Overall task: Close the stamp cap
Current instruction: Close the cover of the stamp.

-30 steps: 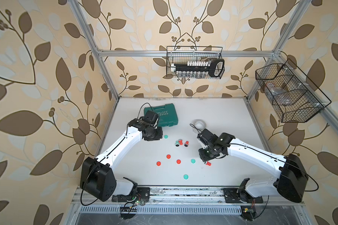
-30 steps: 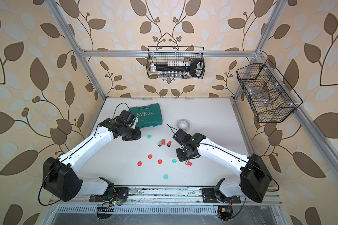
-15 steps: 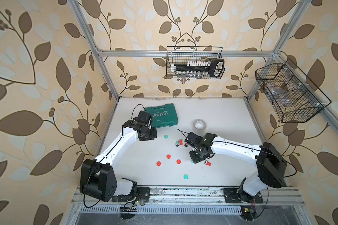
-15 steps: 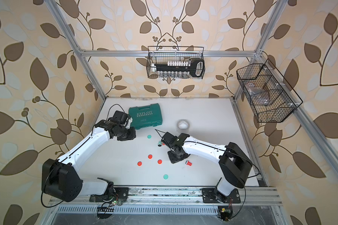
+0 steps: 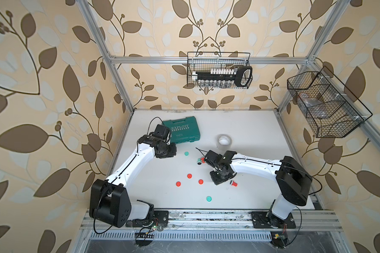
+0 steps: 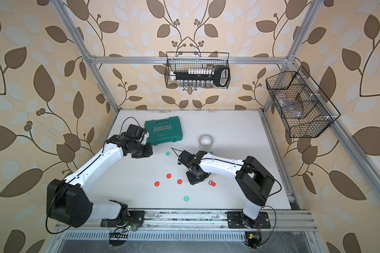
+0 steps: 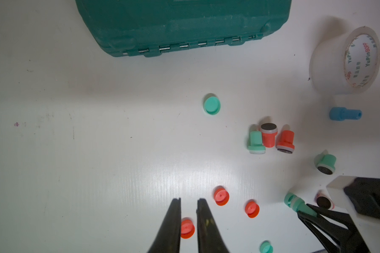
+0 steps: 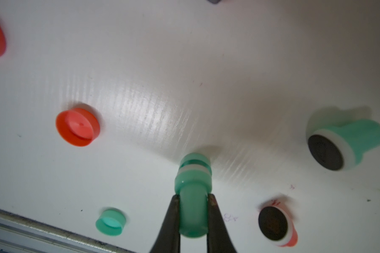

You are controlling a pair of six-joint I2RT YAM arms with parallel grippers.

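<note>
The right gripper (image 8: pixel 193 198) pinches a green stamp (image 8: pixel 193 179) by its stem, far end against the table (image 5: pixel 250 135) near the middle. The left gripper (image 7: pixel 189 200) hangs narrowly parted and empty left of the middle, near a shut green case (image 5: pixel 182 132). The basket on the back wall (image 5: pixel 190 70) holds a black rack (image 5: pixel 215 76) of white pieces; the side basket (image 5: pixel 347 122) holds something clear, hard to make out.

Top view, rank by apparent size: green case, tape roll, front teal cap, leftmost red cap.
1. green case
2. tape roll
3. teal cap and red cap: they look alike, so unranked.
</note>
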